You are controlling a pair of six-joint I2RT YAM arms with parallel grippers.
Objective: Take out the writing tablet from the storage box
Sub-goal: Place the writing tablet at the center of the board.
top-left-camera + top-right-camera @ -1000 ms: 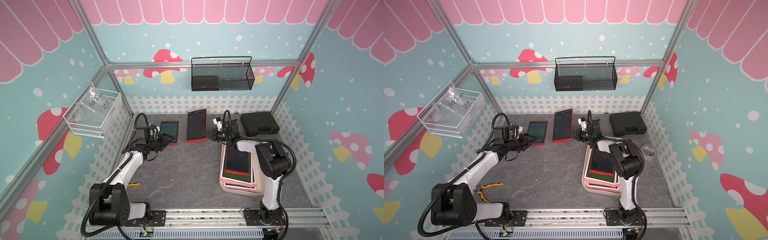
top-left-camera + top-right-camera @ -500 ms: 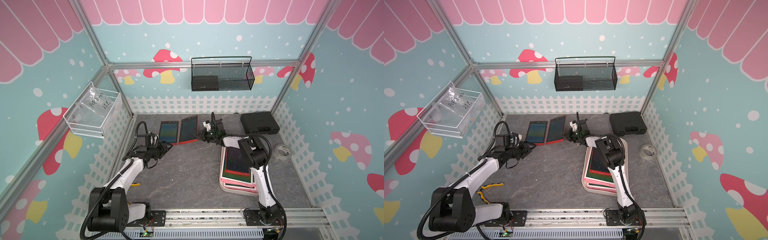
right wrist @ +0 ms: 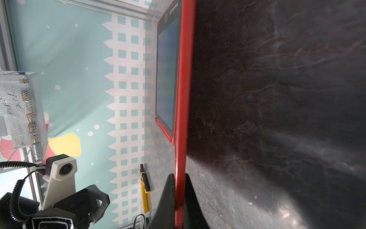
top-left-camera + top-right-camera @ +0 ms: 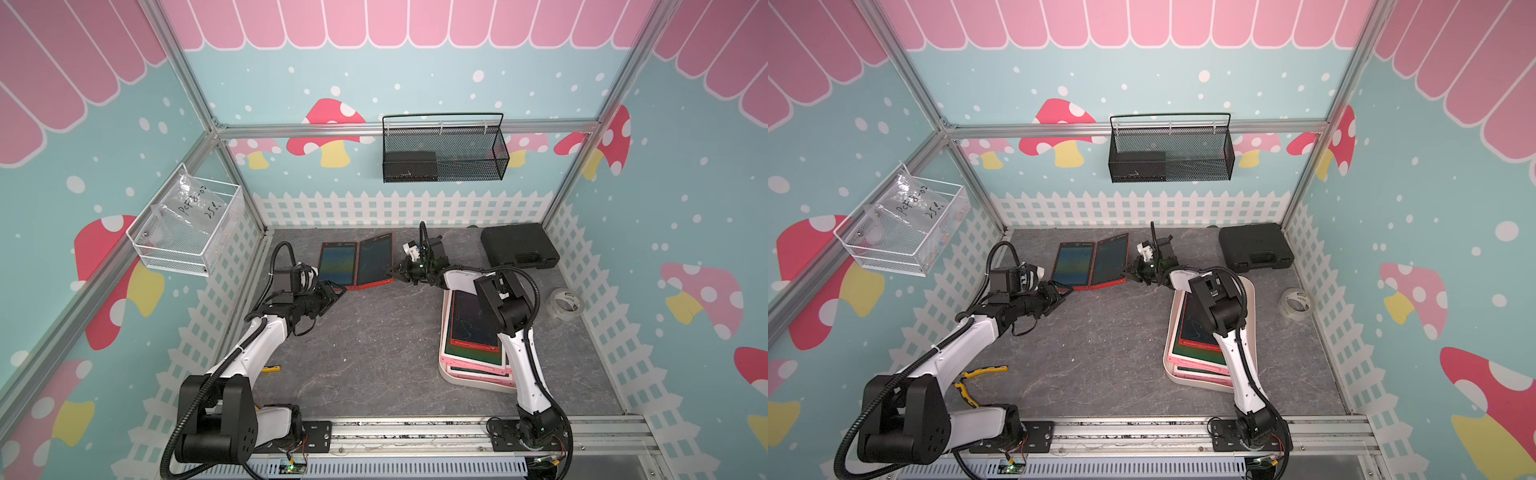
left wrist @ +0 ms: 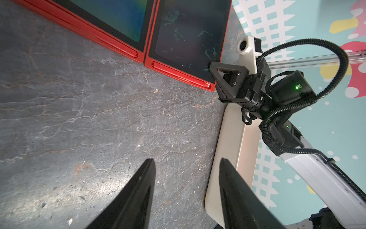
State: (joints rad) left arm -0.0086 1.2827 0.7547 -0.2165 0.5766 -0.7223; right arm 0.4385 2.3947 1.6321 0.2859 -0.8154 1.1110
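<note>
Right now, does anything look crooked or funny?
Yes. The right gripper pinches a corner of one red tablet, which sits tilted against the flat tablet beside it. The stack in the box is also uneven, not squared up.

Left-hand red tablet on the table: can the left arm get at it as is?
Probably yes. The left gripper stands open just short of the near corner of the left-hand red tablet, only bare table between. The right gripper is shut on the neighbouring tablet, off that path.

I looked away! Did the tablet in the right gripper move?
Yes: the held tablet went away from the black case, ending right beside the other tablet.
</note>
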